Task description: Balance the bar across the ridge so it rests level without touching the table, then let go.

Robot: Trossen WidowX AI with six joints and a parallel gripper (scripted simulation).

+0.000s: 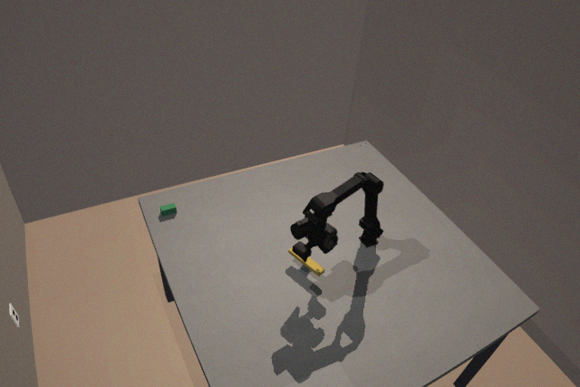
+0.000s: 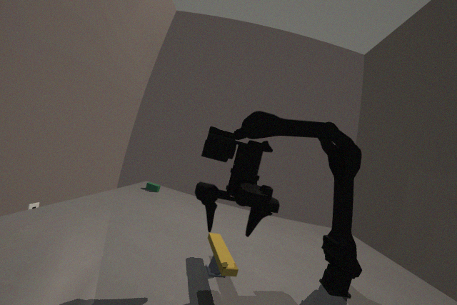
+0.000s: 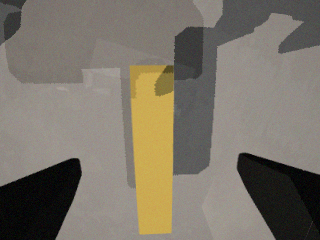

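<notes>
Grey and matte, the tabletop (image 1: pixel 421 256) fills the lower half of the top view, carrying everything and streaked with dark shadows at its 6 o'clock side. On it stands the black arm (image 1: pixel 370 205), its base planted at about 3 o'clock of the tabletop's middle, its upper link arching over toward 9 o'clock and dropping down to the wrist.

The pincer (image 2: pixel 228 229) hangs point-down above the tabletop, released, its two tapered fingers (image 2: pixel 210 213) spread wide with nothing between them. In the exterior view the tips hover just above the far end of the bar, not touching it. In the wrist view the fingers show as dark wedges at 8 o'clock and 4 o'clock of the picture, well apart from the bar on either side.

The yellow bar (image 2: pixel 222 254) lies free below the pincer, a slim flat slab. In the wrist view the bar (image 3: pixel 152 150) runs straight from 6 o'clock to 12 o'clock down the middle of the gap. In the top view the bar (image 1: pixel 309 262) sits slantwise just at 7 o'clock of the wrist block.

Under the bar's near half a small grey ridge (image 2: pixel 213 268) peeks out, the bar resting across it; whether the bar sits quite level cannot be told.

Smallest, a green block (image 1: pixel 168 208) sits far off near the tabletop's 10 o'clock corner.
</notes>
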